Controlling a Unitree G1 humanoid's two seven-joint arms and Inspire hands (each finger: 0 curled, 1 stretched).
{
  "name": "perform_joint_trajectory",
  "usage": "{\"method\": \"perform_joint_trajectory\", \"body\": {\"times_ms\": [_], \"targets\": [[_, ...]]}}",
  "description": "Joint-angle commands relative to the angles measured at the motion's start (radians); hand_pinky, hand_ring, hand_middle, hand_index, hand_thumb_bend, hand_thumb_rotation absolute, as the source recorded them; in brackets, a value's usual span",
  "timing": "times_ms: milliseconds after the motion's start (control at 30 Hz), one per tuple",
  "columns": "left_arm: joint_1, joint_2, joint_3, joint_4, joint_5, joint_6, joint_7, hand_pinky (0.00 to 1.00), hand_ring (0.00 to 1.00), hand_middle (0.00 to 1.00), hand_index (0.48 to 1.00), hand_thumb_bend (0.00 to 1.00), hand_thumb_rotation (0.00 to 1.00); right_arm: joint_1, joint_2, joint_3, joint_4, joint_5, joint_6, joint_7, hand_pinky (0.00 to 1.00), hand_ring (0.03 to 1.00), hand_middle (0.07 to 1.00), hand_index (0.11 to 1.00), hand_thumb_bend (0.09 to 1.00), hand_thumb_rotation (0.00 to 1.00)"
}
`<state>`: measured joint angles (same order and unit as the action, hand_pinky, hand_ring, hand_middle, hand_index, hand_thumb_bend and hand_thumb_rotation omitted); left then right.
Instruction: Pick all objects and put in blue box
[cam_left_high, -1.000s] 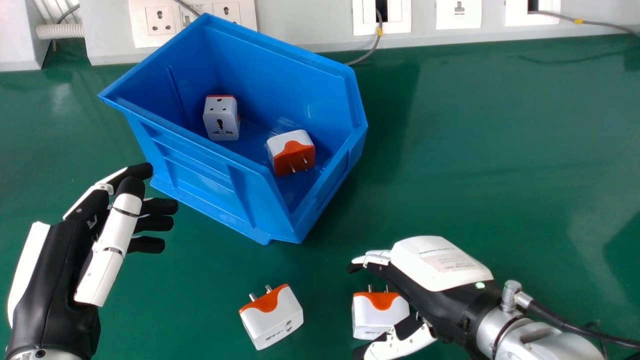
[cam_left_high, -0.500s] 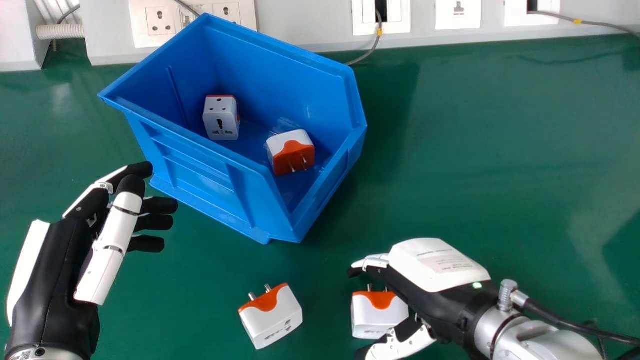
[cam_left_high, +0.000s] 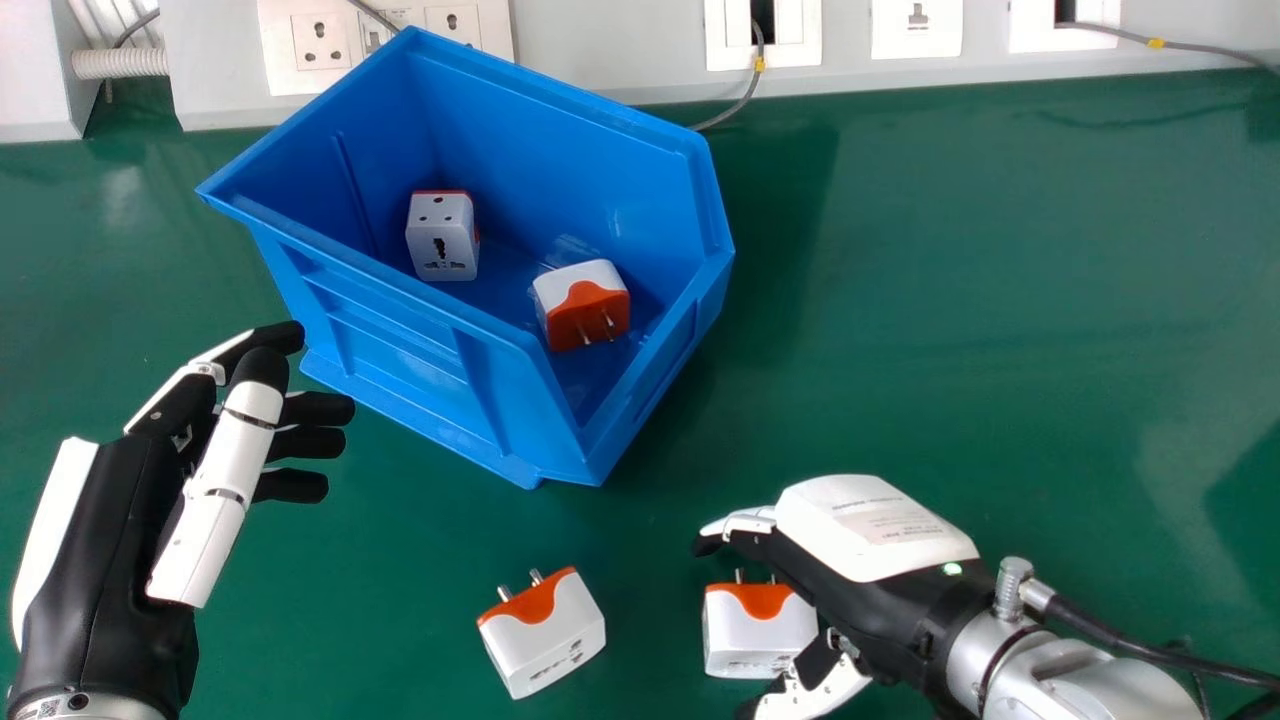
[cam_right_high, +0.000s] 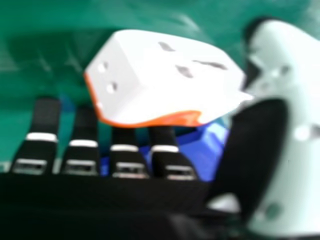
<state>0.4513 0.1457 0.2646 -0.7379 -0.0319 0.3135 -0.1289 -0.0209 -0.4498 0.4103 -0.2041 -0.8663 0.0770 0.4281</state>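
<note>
Right robot hand (cam_left_high: 850, 575): open, not clenched; fingers extended and slightly bent, thumb apart from them, with one adapter between; no firm grasp can be made out, and whether the thumb touches it I cannot tell
Left robot hand (cam_left_high: 110, 560): open and relaxed, holding nothing, over the worktop (cam_left_high: 960, 300) beside the blue box's left end
Adapter at the right hand (cam_left_high: 755, 635): on the worktop, nearer the robot than the box; white block with an orange edge and metal pins pointing away from the robot; the right hand view shows dark slots in a broad white face and two round holes in a side face
Second loose adapter (cam_left_high: 545, 635): left of the first and apart from it, also white and orange, turned at a slant, pins pointing away from the robot
Blue box (cam_left_high: 400, 345): open-topped, standing at an angle on the worktop, beyond the loose adapters
In the box: two adapters, apart from each other; the left one (cam_left_high: 442, 240) shows a white socket face, the right one (cam_left_high: 583, 300) its orange end with pins
</note>
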Motion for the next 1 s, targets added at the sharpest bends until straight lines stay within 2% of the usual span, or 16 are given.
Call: {"method": "perform_joint_trajectory", "body": {"times_ms": [0, 433, 600, 833, 967], "targets": [[-0.001, 0.011, 0.015, -0.032, -0.006, -0.003, 0.000, 0.58, 0.64, 0.65, 0.802, 0.46, 0.85, -0.007, -0.005, -0.004, -0.005, 0.009, -0.016, -0.017, 0.72, 0.828, 0.855, 0.815, 0.470, 0.11], [-0.003, 0.011, 0.018, -0.030, -0.011, -0.001, -0.001, 0.58, 0.64, 0.65, 0.803, 0.46, 0.85, -0.013, -0.005, 0.002, 0.009, -0.011, -0.017, -0.029, 0.66, 0.763, 0.796, 0.752, 0.450, 0.02], [-0.001, 0.010, 0.017, -0.032, -0.011, 0.000, 0.000, 0.58, 0.64, 0.65, 0.803, 0.46, 0.85, -0.009, -0.006, 0.001, 0.012, 0.001, -0.025, -0.032, 0.65, 0.752, 0.789, 0.739, 0.450, 0.03], [-0.001, 0.010, 0.014, -0.037, -0.008, 0.004, 0.001, 0.58, 0.64, 0.65, 0.803, 0.46, 0.85, -0.007, -0.008, 0.003, 0.020, 0.005, -0.040, -0.047, 0.65, 0.752, 0.783, 0.729, 0.450, 0.05], [-0.007, 0.013, 0.010, -0.045, 0.000, 0.013, 0.003, 0.58, 0.64, 0.65, 0.803, 0.46, 0.85, -0.011, -0.014, 0.009, 0.037, -0.006, -0.056, -0.068, 0.65, 0.750, 0.779, 0.726, 0.450, 0.05]]}}
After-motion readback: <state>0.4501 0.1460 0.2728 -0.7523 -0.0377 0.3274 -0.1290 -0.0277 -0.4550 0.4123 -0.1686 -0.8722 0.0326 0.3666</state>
